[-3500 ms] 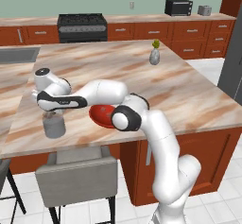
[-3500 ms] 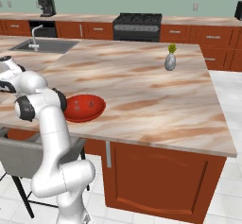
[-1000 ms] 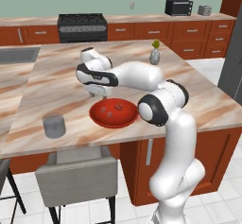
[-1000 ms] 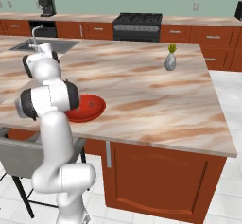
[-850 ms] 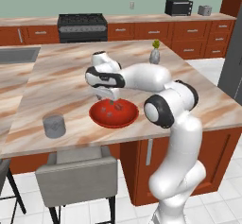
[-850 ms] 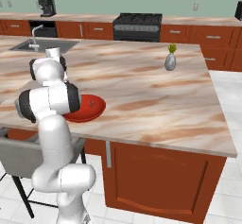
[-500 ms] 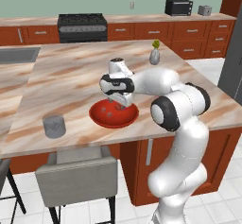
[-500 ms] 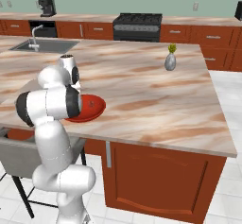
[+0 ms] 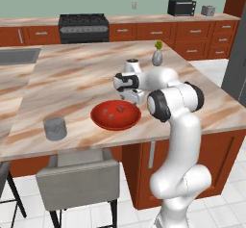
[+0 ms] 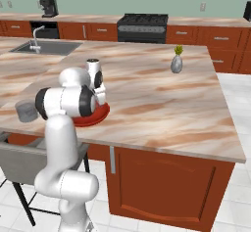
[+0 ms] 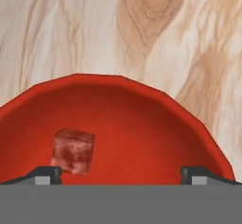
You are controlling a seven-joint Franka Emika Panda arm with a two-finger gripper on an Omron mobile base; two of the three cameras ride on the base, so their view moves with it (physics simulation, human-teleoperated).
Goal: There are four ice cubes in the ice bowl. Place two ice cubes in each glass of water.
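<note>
The ice bowl [image 9: 116, 116] is a glossy red dish near the counter's front edge, and small reddish ice cubes [image 9: 121, 108] lie inside it. My gripper [image 9: 131, 100] hangs over the bowl's far right part, pointing down, open and empty. In the hand view the bowl [image 11: 142, 119] lies close below, with one ice cube [image 11: 73, 150] just ahead of the left fingertip [image 11: 45, 174]; the gripper [image 11: 121, 173] holds nothing. A grey glass of water [image 9: 55, 128] stands left of the bowl. In the right base view my arm hides most of the bowl [image 10: 101, 113], and the glass [image 10: 24, 110] stands at the left.
A small grey vase [image 9: 157, 57] with a green sprig stands at the far right of the island. A sink [image 10: 41, 47] is set into the far left counter. A grey stool [image 9: 79, 174] stands below the island's front edge.
The arm has swung right from the glass side across the counter and come down over the bowl. The jaws stayed open and empty.
</note>
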